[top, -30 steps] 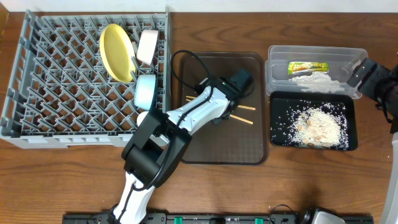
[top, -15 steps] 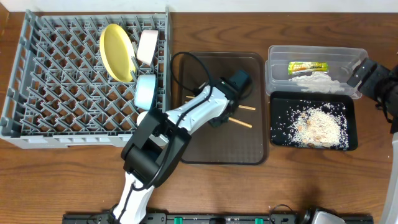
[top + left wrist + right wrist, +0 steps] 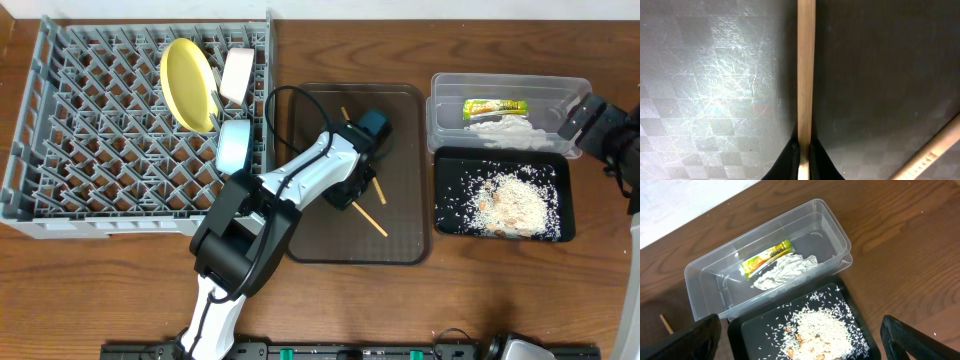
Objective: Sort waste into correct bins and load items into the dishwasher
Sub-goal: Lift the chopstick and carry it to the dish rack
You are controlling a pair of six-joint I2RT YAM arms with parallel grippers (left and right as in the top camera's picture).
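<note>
Here, straight wooden chopstick (image 3: 806, 75), checker-textured tray (image 3: 715, 100)

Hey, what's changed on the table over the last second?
The left gripper twisted and now pinches one chopstick, swinging it from crosswise on the brown tray to steeply diagonal; the other chopstick swung too. The yellow plate, clear tub, black tray and right gripper stayed put.

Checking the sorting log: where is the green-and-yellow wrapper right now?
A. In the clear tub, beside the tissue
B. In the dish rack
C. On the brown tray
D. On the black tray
A: the wrapper lies inside the clear tub next to the crumpled tissue, while the black tray holds only rice scraps.
</note>
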